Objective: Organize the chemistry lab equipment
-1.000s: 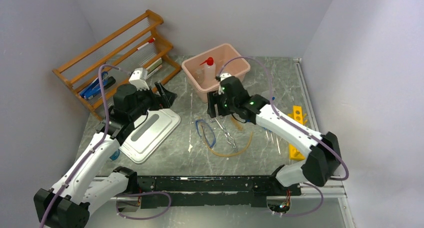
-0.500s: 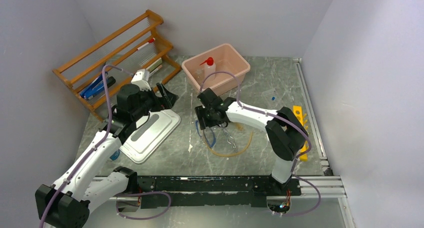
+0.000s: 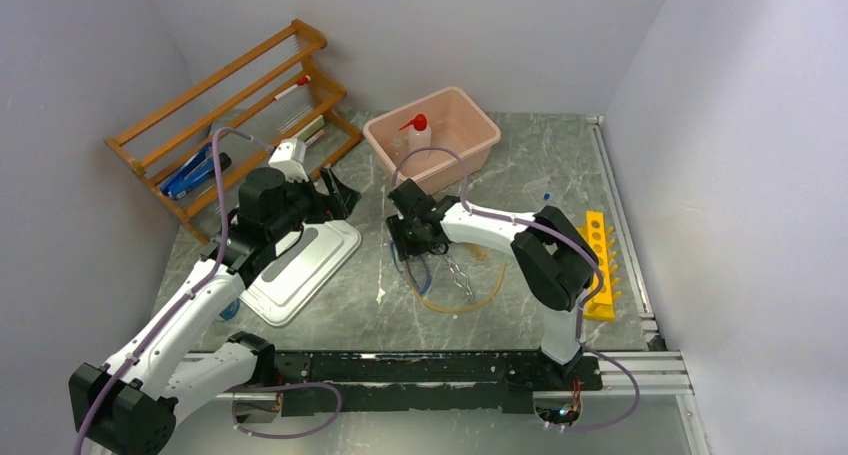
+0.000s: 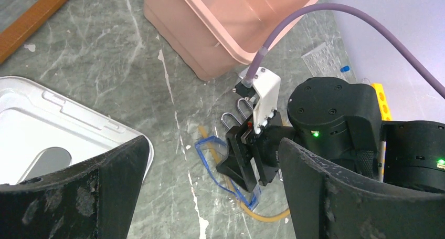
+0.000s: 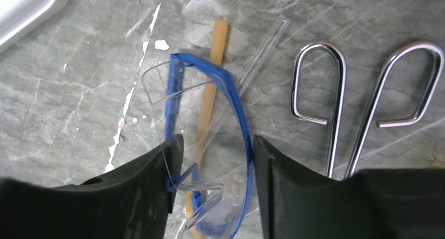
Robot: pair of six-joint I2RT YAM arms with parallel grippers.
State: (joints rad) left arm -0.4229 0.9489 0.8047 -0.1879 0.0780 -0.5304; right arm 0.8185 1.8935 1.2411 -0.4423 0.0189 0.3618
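Note:
The blue-framed clear goggles (image 5: 231, 92) lie on the grey table, also seen from the top (image 3: 413, 270) and in the left wrist view (image 4: 210, 155). My right gripper (image 5: 212, 186) is down over them, its fingers closing on the lens on one side and the blue frame on the other. The tan tubing (image 5: 215, 55) runs under the goggles, and the metal tongs (image 5: 336, 102) lie just to the right. My left gripper (image 3: 335, 187) is open and empty above the table, between the white lid and the tub. The red-capped squeeze bottle (image 3: 418, 135) stands in the pink tub.
The pink tub (image 3: 470, 125) stands at the back centre. The white lid (image 3: 300, 260) lies left of the goggles. The orange shelf rack (image 3: 230, 105) is at the back left. The yellow tube rack (image 3: 598, 265) and a blue-capped tube (image 3: 547, 193) lie to the right.
My right gripper swung left from near the tub, came down over the goggles and closed in on them. My left gripper barely moved.

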